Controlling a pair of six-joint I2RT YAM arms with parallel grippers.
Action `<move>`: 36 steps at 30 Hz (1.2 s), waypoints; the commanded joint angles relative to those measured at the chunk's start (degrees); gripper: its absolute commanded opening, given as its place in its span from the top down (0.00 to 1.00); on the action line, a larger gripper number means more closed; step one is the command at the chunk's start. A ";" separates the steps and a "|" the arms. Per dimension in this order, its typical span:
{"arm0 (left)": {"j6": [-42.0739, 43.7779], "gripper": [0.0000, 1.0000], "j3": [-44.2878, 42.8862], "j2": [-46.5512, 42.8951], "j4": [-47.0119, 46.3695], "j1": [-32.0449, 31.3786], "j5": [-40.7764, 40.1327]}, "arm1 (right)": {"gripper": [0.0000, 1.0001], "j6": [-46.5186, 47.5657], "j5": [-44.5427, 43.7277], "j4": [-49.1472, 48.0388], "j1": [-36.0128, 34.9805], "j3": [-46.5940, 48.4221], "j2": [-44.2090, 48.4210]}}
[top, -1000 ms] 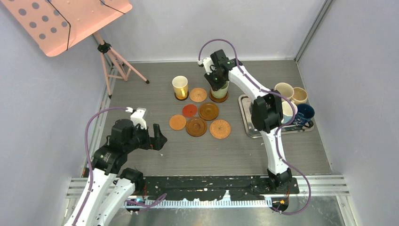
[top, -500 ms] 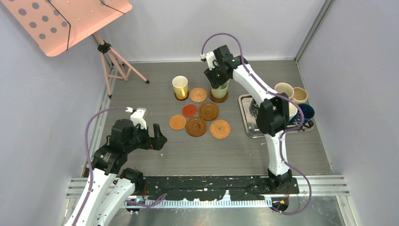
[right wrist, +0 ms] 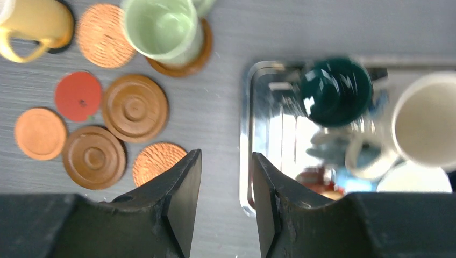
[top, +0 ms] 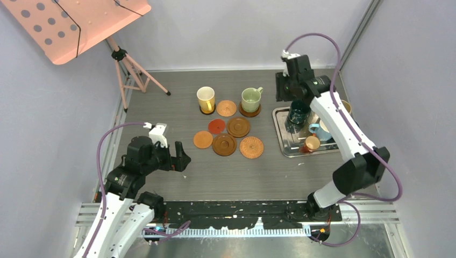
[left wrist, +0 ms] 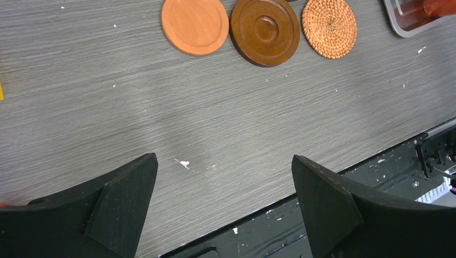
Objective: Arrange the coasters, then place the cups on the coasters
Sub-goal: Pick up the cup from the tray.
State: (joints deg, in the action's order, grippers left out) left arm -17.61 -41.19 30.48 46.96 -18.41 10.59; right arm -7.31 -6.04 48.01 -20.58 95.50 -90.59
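- The pale green mug and the yellow mug each sit on a coaster, so those two look done.
- Six bare coasters lie close together, ready for cups.
- The right gripper hangs over the metal tray, near the dark green mug, maybe to grab it. Its jaws are a little apart and hold nothing.
- The left gripper is spread wide and holds nothing.

Top cam sits high behind the arm bases, angled down, with the whole worktop in frame. Left wrist cam: low and close, looking down past the left tool at the near worktop. Right wrist cam: higher, straight down past the right tool. All three share the wicker coaster and the tray edge.
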 commanded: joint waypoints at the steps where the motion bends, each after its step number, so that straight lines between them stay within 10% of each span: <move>1: -0.06 0.01 0.14 -0.79 -2.30 -0.22 0.40 | 0.54 -9.28 -6.21 0.50 2.20 -9.79 8.20; 15: -0.06 0.01 0.23 -0.81 -2.41 -0.22 1.04 | 0.52 -0.93 -14.11 -1.78 11.41 -18.66 17.79; 36: -0.32 0.01 0.23 -0.38 -2.05 -0.31 -0.54 | 0.53 12.09 -2.82 -1.20 22.30 0.55 -8.24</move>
State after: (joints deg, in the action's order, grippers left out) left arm -17.65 -40.95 29.76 46.96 -18.44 10.52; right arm 2.52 -12.53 46.44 -0.43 90.74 -97.56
